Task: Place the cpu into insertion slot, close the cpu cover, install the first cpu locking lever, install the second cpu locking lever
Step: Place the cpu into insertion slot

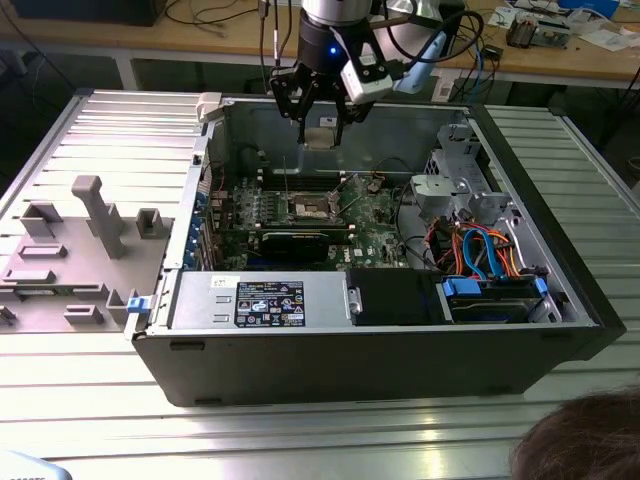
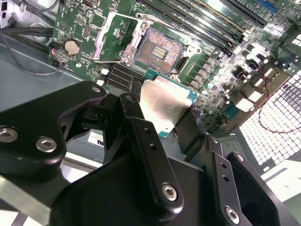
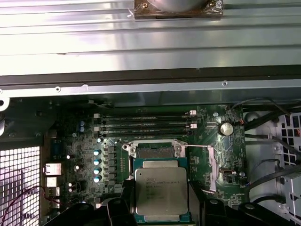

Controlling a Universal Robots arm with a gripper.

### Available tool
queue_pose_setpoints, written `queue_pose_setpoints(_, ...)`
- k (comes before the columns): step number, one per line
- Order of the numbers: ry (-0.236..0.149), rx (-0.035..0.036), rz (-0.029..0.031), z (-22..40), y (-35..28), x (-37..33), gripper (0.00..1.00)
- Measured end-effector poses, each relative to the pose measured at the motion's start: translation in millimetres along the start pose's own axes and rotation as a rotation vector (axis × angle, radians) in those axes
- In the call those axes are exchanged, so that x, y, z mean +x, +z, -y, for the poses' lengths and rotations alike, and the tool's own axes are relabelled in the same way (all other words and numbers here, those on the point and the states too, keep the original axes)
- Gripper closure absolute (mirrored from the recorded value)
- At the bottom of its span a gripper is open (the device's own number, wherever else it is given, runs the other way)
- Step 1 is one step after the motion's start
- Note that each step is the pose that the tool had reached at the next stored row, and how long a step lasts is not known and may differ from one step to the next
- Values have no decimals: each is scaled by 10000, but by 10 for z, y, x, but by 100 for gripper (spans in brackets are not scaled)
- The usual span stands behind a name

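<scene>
My gripper (image 1: 320, 126) hangs over the back of the open computer case and is shut on the cpu (image 1: 320, 138), a small square chip with a dull silver top. In both wrist views the black fingers (image 2: 130, 110) clamp two opposite edges of the cpu (image 2: 165, 104). Below it on the green board lies the insertion slot (image 2: 160, 49), its dark centre uncovered. The cpu cover (image 2: 107, 40), a thin silver frame, stands swung open beside the slot. In the first wrist view the cpu (image 3: 161, 187) in my gripper (image 3: 162, 207) overlaps part of the insertion slot (image 3: 155, 151).
Long memory slots (image 3: 146, 125) run beside the socket, and a black graphics card (image 1: 295, 240) lies on its other side. A power supply (image 1: 255, 300) and a drive cage with blue cables (image 1: 490, 270) fill the near side. A grey fixture tray (image 1: 70, 240) sits outside the case.
</scene>
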State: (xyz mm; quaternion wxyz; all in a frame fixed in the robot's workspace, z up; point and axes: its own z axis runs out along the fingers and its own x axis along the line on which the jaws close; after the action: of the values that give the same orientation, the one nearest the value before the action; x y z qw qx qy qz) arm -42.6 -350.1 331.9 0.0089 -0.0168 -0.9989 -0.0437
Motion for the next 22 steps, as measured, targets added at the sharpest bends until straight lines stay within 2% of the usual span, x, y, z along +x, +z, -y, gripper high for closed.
queue_pose_setpoints(22, 1043, -15, 91, 3, 34, -1, 45)
